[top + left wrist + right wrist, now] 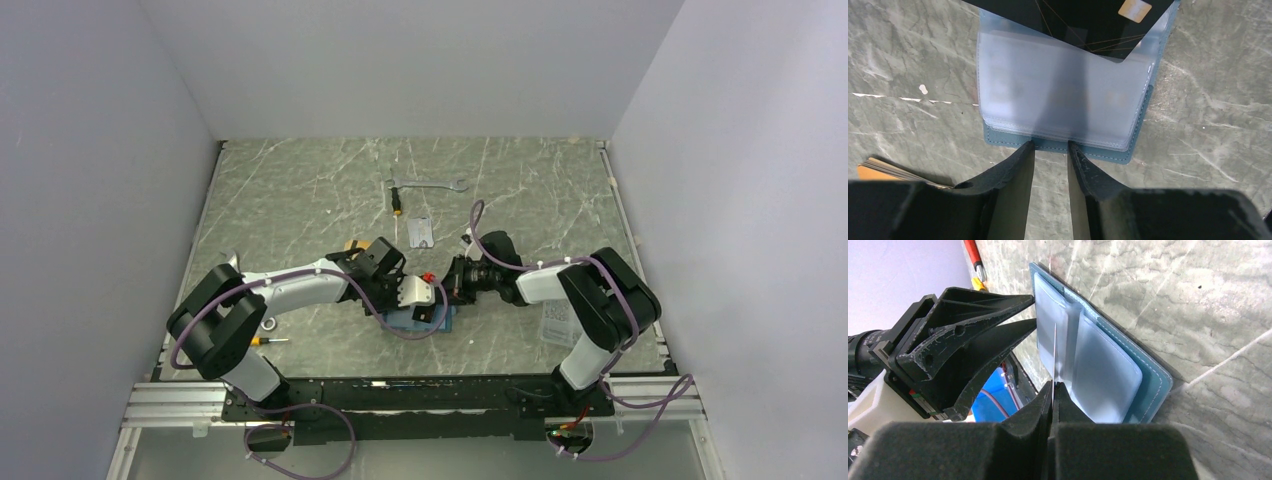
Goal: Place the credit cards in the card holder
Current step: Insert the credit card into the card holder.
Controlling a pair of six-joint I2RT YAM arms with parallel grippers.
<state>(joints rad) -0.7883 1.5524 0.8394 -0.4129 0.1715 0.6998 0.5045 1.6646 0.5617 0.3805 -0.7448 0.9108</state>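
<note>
The teal card holder (1058,146) lies open on the table, its clear pockets (1063,95) facing up. My left gripper (1049,146) is open, its two fingertips resting on the holder's near teal edge with nothing between them. My right gripper (1054,385) is shut on a black credit card (1083,20) with a gold chip. That card (1054,352) shows edge-on in the right wrist view, its far edge among the holder's (1153,375) pockets. A stack of orange credit cards (883,170) lies on the table left of the left gripper. Both grippers meet over the holder (400,321) in the top view.
A wrench (428,184) and a small screwdriver (398,208) lie at the back, with a clear packet (420,232) near them. Another printed packet (555,322) sits under the right arm. A red-handled tool (973,255) lies towards the left arm's base.
</note>
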